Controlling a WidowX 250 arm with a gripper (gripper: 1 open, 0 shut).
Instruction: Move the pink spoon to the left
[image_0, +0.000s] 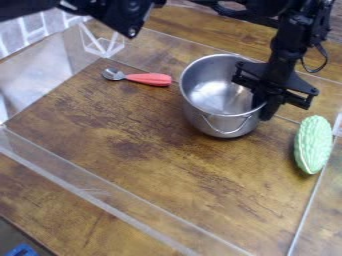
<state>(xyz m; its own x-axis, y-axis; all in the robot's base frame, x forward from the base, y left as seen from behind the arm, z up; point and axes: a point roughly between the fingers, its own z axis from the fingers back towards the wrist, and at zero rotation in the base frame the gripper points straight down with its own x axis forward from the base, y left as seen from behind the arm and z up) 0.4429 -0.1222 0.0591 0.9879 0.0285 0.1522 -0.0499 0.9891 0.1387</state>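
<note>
Camera view showed the tool (271, 100) shut on the pot's (214, 95) right rim, so it needed to open, lift clear, and cross to the spoon (139, 77) lying toward the bench's (147, 150) far-left corner.
</note>
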